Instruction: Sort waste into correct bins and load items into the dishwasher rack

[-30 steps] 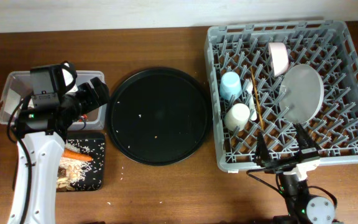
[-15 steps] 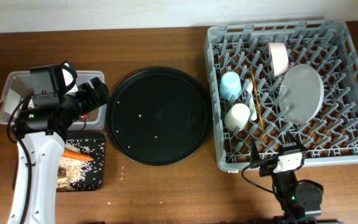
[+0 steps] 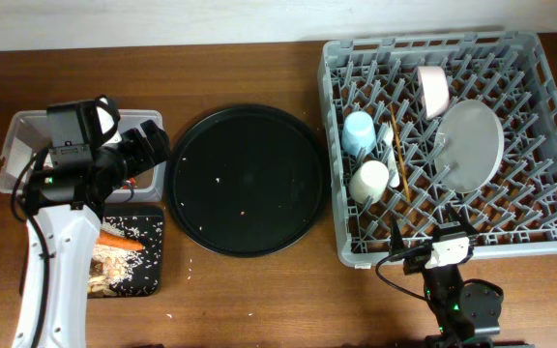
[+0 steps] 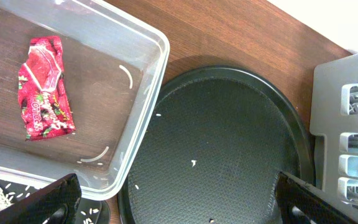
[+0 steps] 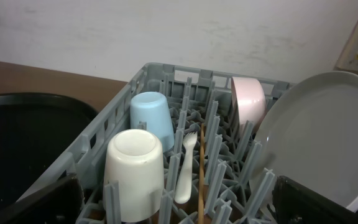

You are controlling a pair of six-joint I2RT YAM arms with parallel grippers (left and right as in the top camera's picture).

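My left gripper (image 3: 153, 147) hangs open and empty by the right end of the clear tub (image 3: 19, 140), where a red wrapper (image 4: 43, 87) lies. The shallow black tray (image 3: 155, 282) holds a carrot (image 3: 122, 242) and rice (image 3: 129, 266). In the dishwasher rack (image 3: 424, 41) stand the blue cup (image 3: 359, 131), cream cup (image 3: 369, 180), grey plate (image 3: 472, 145), pink bowl (image 3: 434, 89), fork (image 5: 185, 168) and chopstick (image 3: 398, 155). My right gripper (image 3: 431, 242) is open at the rack's near edge, holding nothing.
A large round black tray (image 3: 249, 179) with a few rice grains lies between the tub and the rack. A few grains sit on the wooden table (image 3: 259, 300) near the shallow tray. A pale wall runs along the far side.
My right arm has moved down at the rack's near edge, still open. The left arm has not moved.
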